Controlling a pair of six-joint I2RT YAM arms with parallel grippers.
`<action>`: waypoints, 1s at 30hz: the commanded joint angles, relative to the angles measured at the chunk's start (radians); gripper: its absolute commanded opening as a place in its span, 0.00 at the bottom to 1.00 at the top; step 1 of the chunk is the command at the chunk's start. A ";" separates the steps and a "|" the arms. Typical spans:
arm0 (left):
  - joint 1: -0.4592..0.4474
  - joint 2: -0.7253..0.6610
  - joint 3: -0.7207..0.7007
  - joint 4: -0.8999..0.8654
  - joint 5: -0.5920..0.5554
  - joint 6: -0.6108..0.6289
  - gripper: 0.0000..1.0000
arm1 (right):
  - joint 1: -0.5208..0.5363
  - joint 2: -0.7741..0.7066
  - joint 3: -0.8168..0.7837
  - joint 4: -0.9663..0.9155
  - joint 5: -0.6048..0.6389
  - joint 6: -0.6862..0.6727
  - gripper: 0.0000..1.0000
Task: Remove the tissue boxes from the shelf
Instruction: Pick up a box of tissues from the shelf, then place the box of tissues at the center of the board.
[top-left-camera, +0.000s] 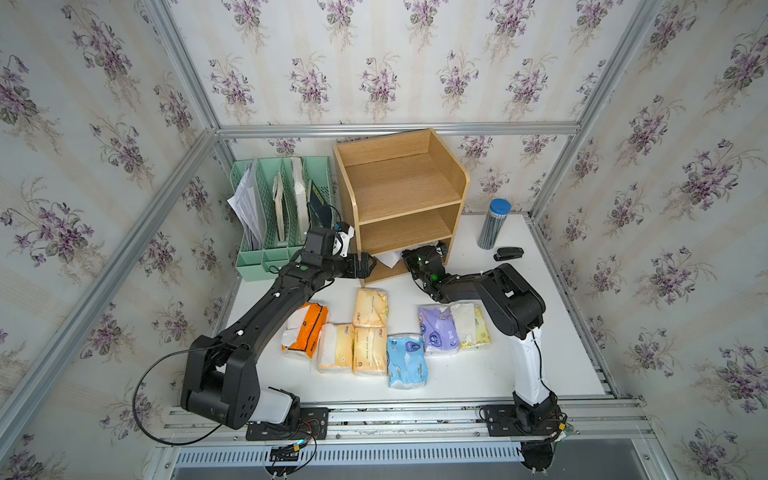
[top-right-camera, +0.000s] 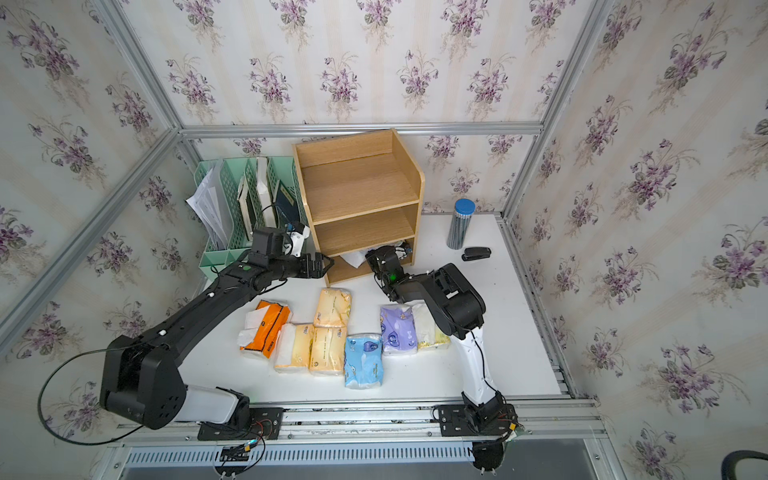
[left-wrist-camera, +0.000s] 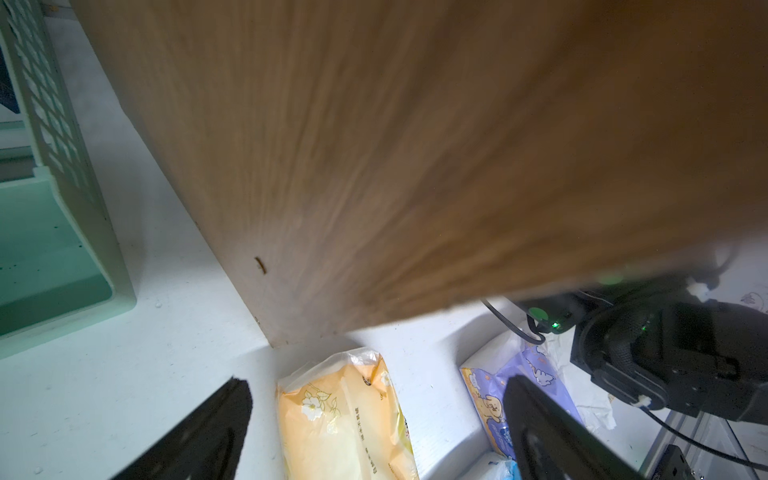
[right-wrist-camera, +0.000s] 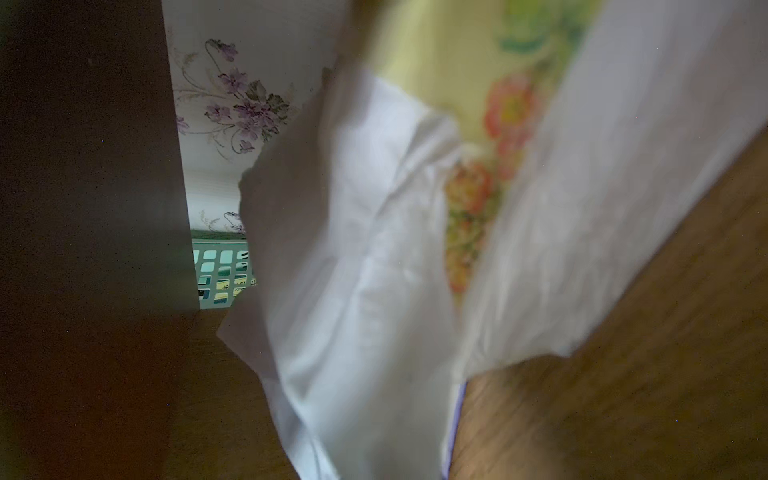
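The right gripper (top-left-camera: 431, 252) is reaching into the bottom tier of the shelf (top-left-camera: 399, 187) from the near right (the board above and the gripper's own body are hiding its fingertips). Its jaws are closed. A blurred white-yellow pack (right-wrist-camera: 519, 124) with loose white tissue is filling the right wrist view, and I cannot tell whether the jaws are pinching it.

The left gripper (top-left-camera: 365, 266) is hovering at the shelf's near left corner, jaws spread wide and holding nothing.

Seven tissue boxes are lying on the table (top-left-camera: 478, 374), near of the shelf. From left to right they are an orange pack (top-left-camera: 305, 332), three cream-yellow packs (top-left-camera: 369, 351), a light blue pack (top-left-camera: 405, 361), a purple pack (top-left-camera: 436, 330) and a second white-yellow pack (top-left-camera: 471, 326) beside the right arm.

A mint organizer (top-left-camera: 270, 232) is standing left of the shelf. A blue-capped cylinder (top-left-camera: 494, 224) and a stapler (top-left-camera: 508, 253) are sitting to its right.
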 joint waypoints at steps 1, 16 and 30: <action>-0.002 -0.004 0.008 -0.002 0.013 0.022 0.99 | 0.002 -0.031 -0.020 -0.081 -0.006 -0.029 0.02; -0.001 -0.068 0.048 -0.030 0.009 -0.004 0.99 | 0.069 -0.212 -0.268 -0.052 -0.063 -0.031 0.01; -0.008 -0.095 0.050 -0.056 -0.003 -0.015 0.99 | 0.168 -0.525 -0.462 -0.266 -0.007 -0.148 0.12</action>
